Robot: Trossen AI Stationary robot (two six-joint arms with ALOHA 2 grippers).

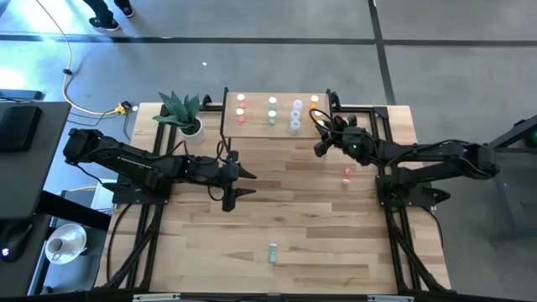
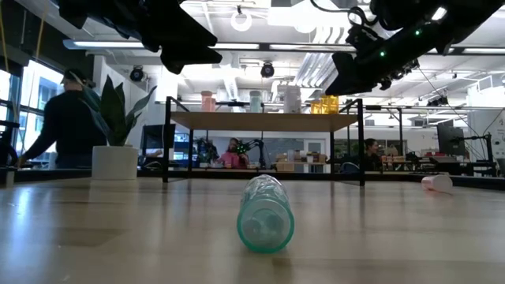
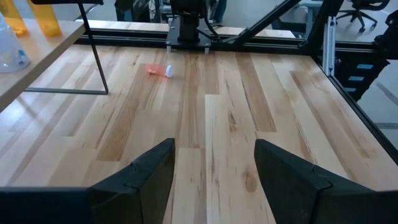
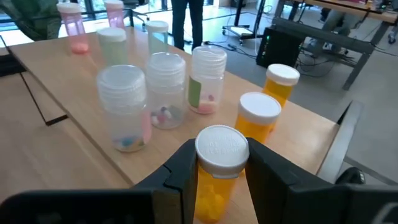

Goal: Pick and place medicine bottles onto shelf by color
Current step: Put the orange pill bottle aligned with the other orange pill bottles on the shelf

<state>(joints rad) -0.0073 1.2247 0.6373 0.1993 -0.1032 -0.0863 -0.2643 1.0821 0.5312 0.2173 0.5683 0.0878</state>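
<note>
The shelf (image 1: 260, 127) stands at the table's far middle and carries pink, green, clear and orange medicine bottles standing in rows (image 4: 165, 87). My right gripper (image 4: 221, 171) is over the shelf's near right corner, shut on an orange bottle (image 4: 222, 149) with a white cap. On the table, a green bottle (image 2: 266, 213) lies on its side near the front edge. A pink bottle (image 1: 346, 174) lies on its side right of centre. My left gripper (image 1: 246, 183) hangs open above the table's middle, nothing between its fingers. My right gripper pinches the orange bottle's body just below the cap (image 4: 211, 190) between its two fingers (image 4: 180, 174). They reach in nearly level from the table's near right. The bottle is upright, cap up. The fingers hide its lower end, so whether it rests on the shelf cannot be told.
A potted plant (image 1: 186, 116) stands left of the shelf. Two orange bottles (image 4: 258, 115) stand just beyond the held one, and clear bottles are to its side. Bare wood lies between the shelf and the green bottle. People are in the room behind.
</note>
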